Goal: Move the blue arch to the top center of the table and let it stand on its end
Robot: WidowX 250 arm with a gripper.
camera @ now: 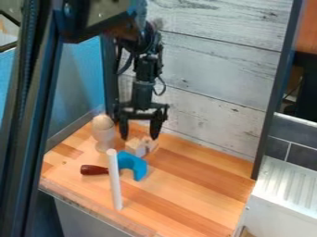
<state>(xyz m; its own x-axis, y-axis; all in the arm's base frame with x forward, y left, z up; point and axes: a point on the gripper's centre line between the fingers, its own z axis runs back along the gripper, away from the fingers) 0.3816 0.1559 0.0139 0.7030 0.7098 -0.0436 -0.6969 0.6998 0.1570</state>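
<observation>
Blue arch point(134, 163), handling: you can expect it to be light and stiff, probably painted wood or hard plastic, with a face that is perhaps a little slippery; I do not judge it fragile.
Hold on the arch: take it across the thick curved middle, away from the white stick point(115, 180), so that you can turn it on its end. A grip too near one leg may let it swing.
Look of the arch: it is plain bright blue, chunky, with a rounded cut-out and flat-looking sides.
Place of the arch: you find it on the wooden table point(201, 190), left of the middle in the view, behind the white stick, just beside the dark red handle point(94, 170) and near the pale blocks point(137, 147).
Black gripper point(140, 137): its fingers are apart, with nothing held, above the pale blocks.
</observation>
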